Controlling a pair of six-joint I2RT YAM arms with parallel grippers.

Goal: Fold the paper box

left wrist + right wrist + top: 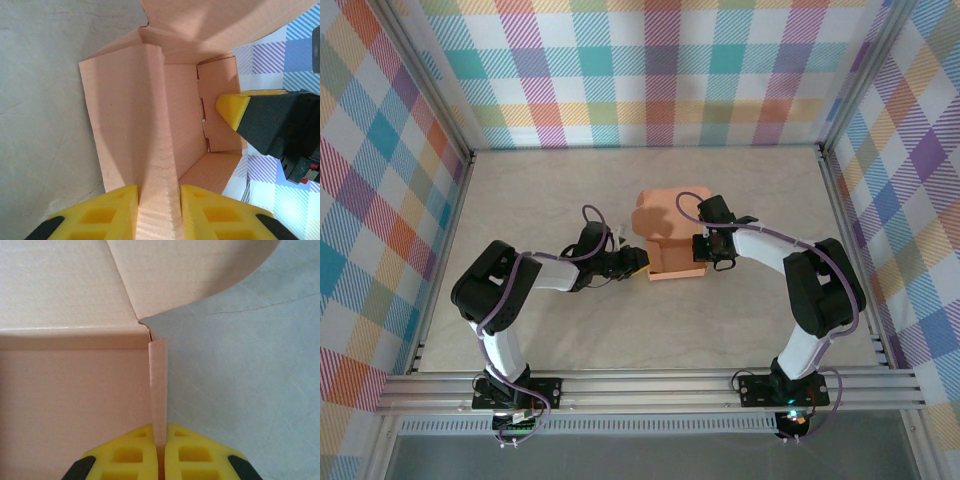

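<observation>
**Side wall pinched up, paper box half-formed between both end effectors**

The salmon paper box (665, 225) sits on the tabletop (550, 190) directly between the two end effectors. The left end effector (638, 262) is part open at the thick, doubled-over left wall. The right end effector (705, 245) is clamped narrowly on the thin right wall, which stands upright between its fingers (137, 450). The step in hand looks like setting up the side walls, since the tray is formed but open. The rounded lid flap (190, 270) lies beyond the right fingertips, not yet closed. The next move likely calls for locking the walls in place without crushing the card, then one end effector letting go to swing the lid over. No brand, label or writing can be read on the box.
</observation>
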